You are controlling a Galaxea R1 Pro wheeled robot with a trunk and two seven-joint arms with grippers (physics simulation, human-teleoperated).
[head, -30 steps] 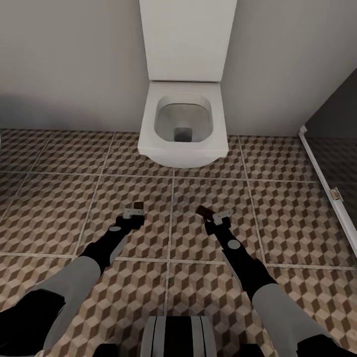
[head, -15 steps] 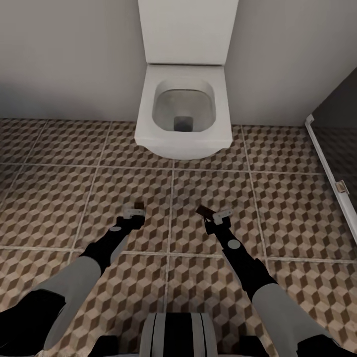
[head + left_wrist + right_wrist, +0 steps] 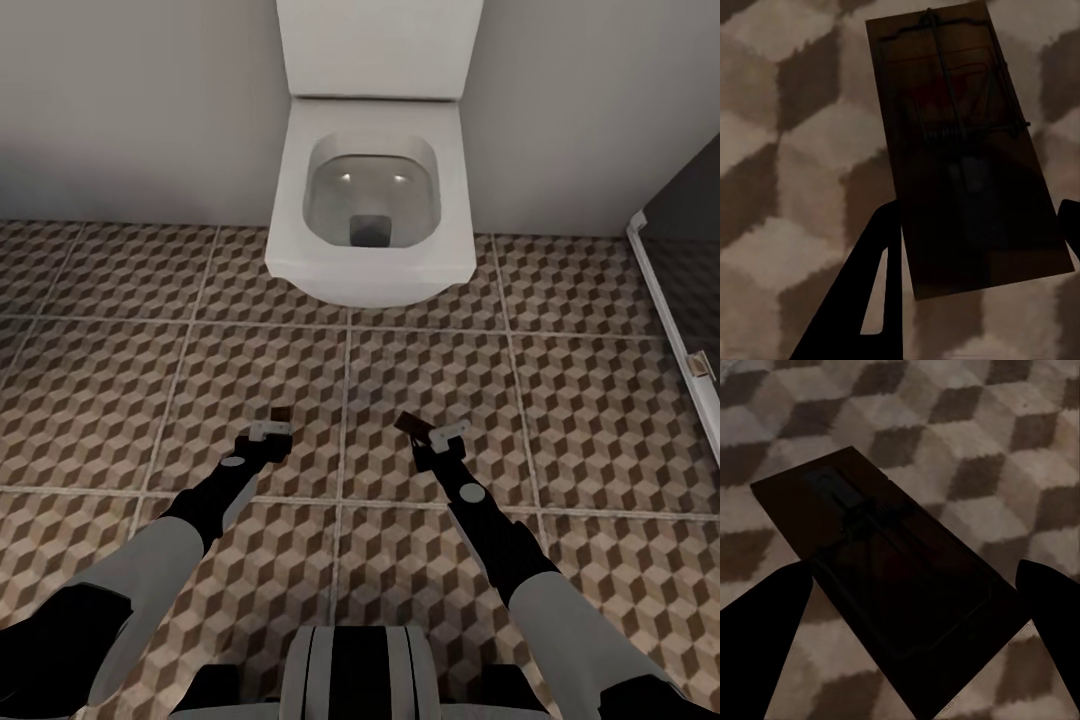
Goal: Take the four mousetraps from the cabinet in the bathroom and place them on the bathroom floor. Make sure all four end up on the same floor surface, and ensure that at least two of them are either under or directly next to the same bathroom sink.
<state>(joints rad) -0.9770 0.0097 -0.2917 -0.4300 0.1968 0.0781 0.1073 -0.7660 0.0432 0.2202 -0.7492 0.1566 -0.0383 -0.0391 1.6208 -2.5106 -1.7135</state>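
1. A mousetrap (image 3: 964, 142) is gripped by the left hand (image 3: 275, 424), its board clamped between the two dark fingers (image 3: 874, 292) above the bathroom floor (image 3: 120, 400).
2. A second mousetrap (image 3: 892, 585) is gripped by the right hand (image 3: 430, 432), held between its fingers (image 3: 765, 622) and jutting forward over the tiles.
3. From the head camera, each trap is seen as a small dark tab at a fingertip, short of a white toilet (image 3: 370, 200).
4. Both boards are deeply shadowed; wire and a faint red mark are made out on the left one, while the right one's details are hard to discern.
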